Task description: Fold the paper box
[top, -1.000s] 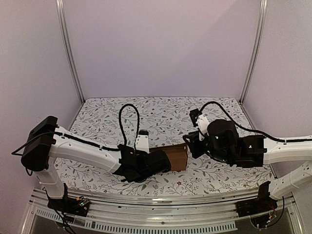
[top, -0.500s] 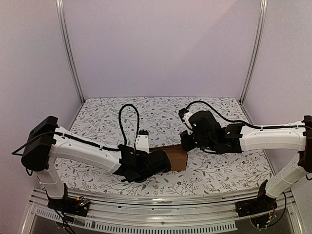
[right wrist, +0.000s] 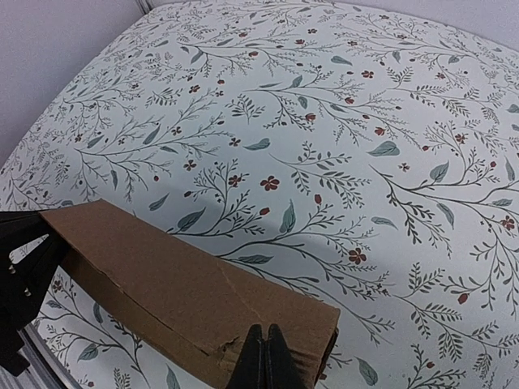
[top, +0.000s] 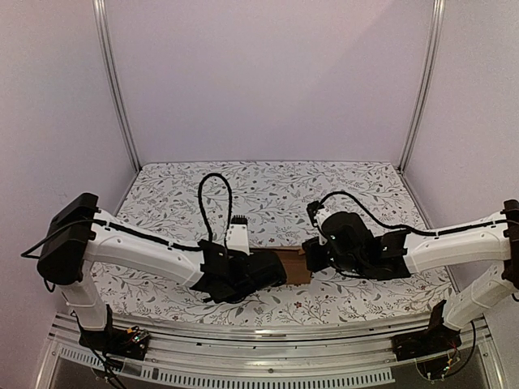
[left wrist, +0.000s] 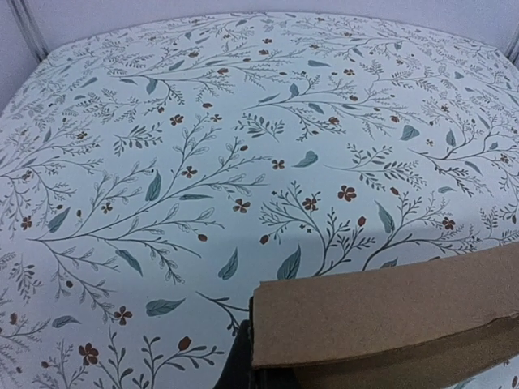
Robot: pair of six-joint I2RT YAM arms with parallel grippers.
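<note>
The paper box (top: pixel 293 267) is a small oblong of plain brown cardboard lying near the table's front middle. My left gripper (top: pixel 264 271) is shut on its left end. In the left wrist view the box's top panel (left wrist: pixel 389 312) covers the jaws and only one dark finger (left wrist: pixel 238 366) shows beside it. My right gripper (top: pixel 307 257) is shut, with nothing between its fingers. Its tips (right wrist: pixel 265 358) press on the box (right wrist: pixel 186 284) at the top edge near the right end, beside a small dent. The left gripper (right wrist: pixel 23 271) shows black at the box's far end.
The table (top: pixel 268 194) wears a white cloth printed with leaves and small red flowers. Metal posts (top: pixel 113 81) and pale walls enclose it on three sides. A black cable (top: pixel 212 190) loops up behind the left wrist.
The right gripper closed and came down onto the right end of the box, now pressing down on it. The left arm and its grip stayed put.
</note>
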